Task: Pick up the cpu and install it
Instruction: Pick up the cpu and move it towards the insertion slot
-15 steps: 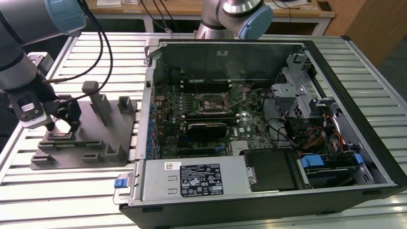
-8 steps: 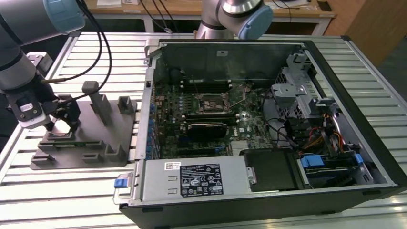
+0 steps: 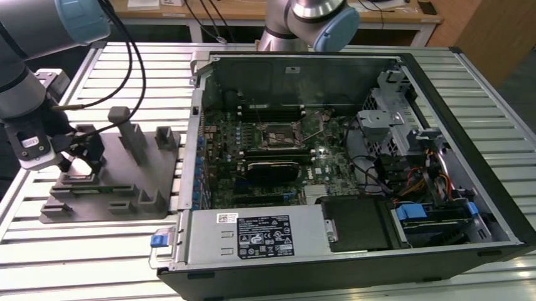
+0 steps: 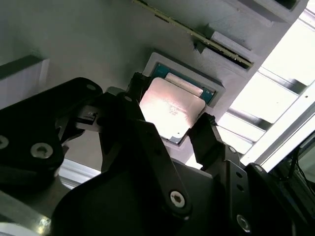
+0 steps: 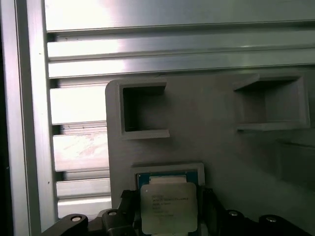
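gripper [image 4: 173, 110] clamped on cpu [image 4: 168, 104] by 2 sides | cpu flat in grey fixture [image 5: 216, 147] pocket | fixture on slatted table [image 3: 84, 251], just beside open pc case [image 3: 293, 75], on the exterior view's left

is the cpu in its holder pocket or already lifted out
In: the cpu lies flat inside the grey tray's square recess, in both wrist views.

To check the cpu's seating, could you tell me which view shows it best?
The second wrist view: the cpu sits mid-picture, large and nearly whole. The first wrist view crops the cpu; in the exterior view the gripper hides it.
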You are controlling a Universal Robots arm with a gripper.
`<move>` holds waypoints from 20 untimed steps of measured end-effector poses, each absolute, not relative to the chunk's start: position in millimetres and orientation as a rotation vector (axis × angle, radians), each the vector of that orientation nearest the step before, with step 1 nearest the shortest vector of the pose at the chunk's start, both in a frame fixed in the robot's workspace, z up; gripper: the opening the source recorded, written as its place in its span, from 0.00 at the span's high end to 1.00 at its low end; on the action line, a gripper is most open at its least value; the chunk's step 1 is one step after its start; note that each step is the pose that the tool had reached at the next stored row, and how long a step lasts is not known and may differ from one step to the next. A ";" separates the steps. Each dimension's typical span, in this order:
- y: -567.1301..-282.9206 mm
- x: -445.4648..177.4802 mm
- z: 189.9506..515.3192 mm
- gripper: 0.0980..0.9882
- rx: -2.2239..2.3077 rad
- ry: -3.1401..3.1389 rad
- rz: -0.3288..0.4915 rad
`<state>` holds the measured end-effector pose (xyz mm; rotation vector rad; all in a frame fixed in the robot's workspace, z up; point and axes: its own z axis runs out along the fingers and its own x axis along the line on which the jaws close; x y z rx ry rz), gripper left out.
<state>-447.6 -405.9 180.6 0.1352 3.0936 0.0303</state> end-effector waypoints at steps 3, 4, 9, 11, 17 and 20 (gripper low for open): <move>-405.9 -447.9 180.6 0.37 0.135 3.094 0.032; -405.9 -448.0 180.6 0.37 0.136 3.094 0.034; -406.0 -447.9 180.6 0.37 0.136 3.094 0.069; -405.9 -447.9 180.5 0.37 0.137 3.094 0.086; -406.0 -447.9 180.6 0.37 0.137 3.094 0.102; -406.0 -447.9 180.5 0.37 0.118 3.095 0.103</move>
